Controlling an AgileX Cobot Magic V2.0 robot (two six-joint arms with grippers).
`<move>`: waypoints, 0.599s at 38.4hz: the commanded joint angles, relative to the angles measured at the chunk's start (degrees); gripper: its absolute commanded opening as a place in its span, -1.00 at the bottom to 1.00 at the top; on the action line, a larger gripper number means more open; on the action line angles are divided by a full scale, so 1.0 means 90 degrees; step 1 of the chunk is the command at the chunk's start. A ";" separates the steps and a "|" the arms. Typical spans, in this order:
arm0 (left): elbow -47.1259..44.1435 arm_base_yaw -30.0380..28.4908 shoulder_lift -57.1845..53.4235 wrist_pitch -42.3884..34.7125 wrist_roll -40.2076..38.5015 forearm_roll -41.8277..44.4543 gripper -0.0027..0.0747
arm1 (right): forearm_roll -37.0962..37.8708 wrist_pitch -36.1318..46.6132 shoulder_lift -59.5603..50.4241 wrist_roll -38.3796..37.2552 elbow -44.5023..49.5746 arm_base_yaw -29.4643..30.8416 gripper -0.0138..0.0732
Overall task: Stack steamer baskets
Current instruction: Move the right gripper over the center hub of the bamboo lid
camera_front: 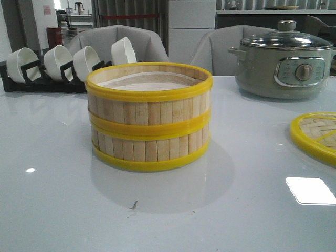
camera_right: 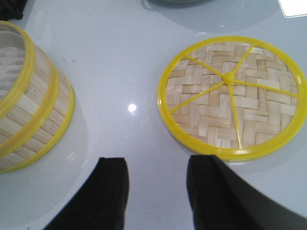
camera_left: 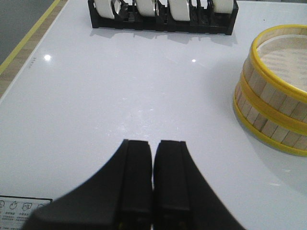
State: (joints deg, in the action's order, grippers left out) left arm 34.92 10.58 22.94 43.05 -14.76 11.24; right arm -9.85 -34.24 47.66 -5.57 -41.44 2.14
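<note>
Front view crops the lid [camera_front: 316, 137]; 2 steamer baskets [camera_front: 149, 115] stacked.

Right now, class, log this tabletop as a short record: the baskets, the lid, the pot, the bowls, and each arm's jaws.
baskets: two round bamboo-slat steamer baskets with yellow bands, stacked one on the other, mid-table
lid: flat woven-bamboo lid with yellow rim, lying on the table right of the stack
pot: grey electric pot with glass lid, rear right
bowls: white bowls in a black rack, rear left
left gripper: jaws shut, empty
right gripper: jaws open, empty
</note>
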 commanded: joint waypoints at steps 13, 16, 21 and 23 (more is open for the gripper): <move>0.0185 0.0048 0.0055 -0.0463 -0.0042 0.0021 -0.70 | -0.0046 0.0738 0.0179 0.0080 -0.0234 0.0023 -0.12; 0.0185 0.0048 0.0055 -0.0463 -0.0042 0.0021 -0.70 | -0.0046 0.0790 0.0200 0.0080 -0.0234 0.0023 -0.20; 0.0185 0.0048 0.0055 -0.0463 -0.0042 0.0021 -0.70 | -0.0046 0.0956 0.0200 0.0080 -0.0234 0.0023 -0.19; 0.0185 0.0048 0.0055 -0.0463 -0.0042 0.0021 -0.70 | -0.0046 0.0915 0.0200 0.0080 -0.0234 0.0023 -0.19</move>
State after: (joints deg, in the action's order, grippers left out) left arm 34.92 10.58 22.94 43.14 -14.76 11.24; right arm -9.85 -30.31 49.65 -5.57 -41.44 2.14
